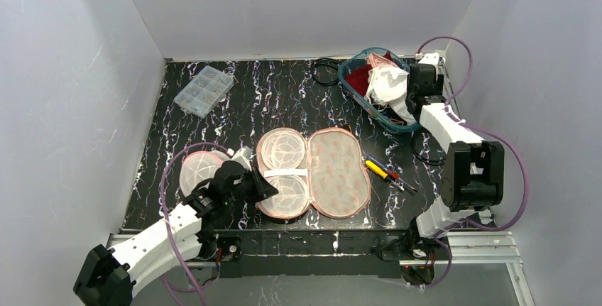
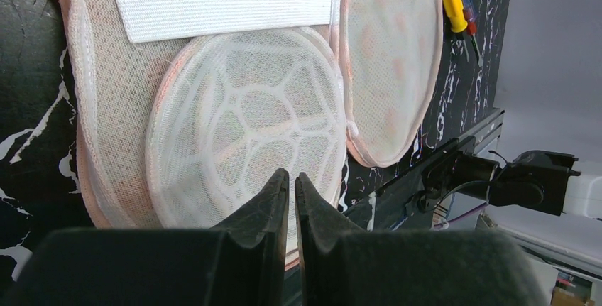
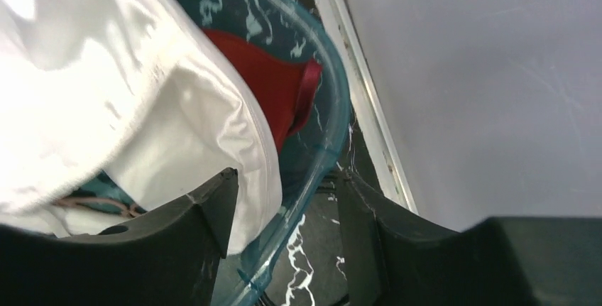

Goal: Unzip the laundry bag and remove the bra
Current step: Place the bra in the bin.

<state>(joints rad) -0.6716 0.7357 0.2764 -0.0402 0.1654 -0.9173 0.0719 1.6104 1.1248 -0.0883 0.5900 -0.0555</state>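
Note:
The pink mesh laundry bag (image 1: 339, 171) lies unzipped and spread flat at the table's middle. Its left half holds two white mesh domes (image 1: 282, 150) under a white elastic strap (image 1: 285, 172). In the left wrist view the nearer dome (image 2: 241, 128) and the strap (image 2: 220, 9) take up the middle and left of the frame. My left gripper (image 2: 292, 178) is shut and empty, just over that dome's near edge. A white satin garment (image 1: 387, 82), seemingly the bra, lies in the teal basket (image 1: 355, 86) at the back right. My right gripper (image 3: 287, 192) is open, straddling the basket rim (image 3: 334, 107) beside the white fabric (image 3: 106, 93).
A red garment (image 3: 273, 82) lies in the basket under the white one. A round white mesh piece (image 1: 199, 171) sits left of the bag beside my left arm. Screwdrivers (image 1: 383, 171) lie right of the bag. A clear compartment box (image 1: 204, 90) and black cable (image 1: 326, 72) are at the back.

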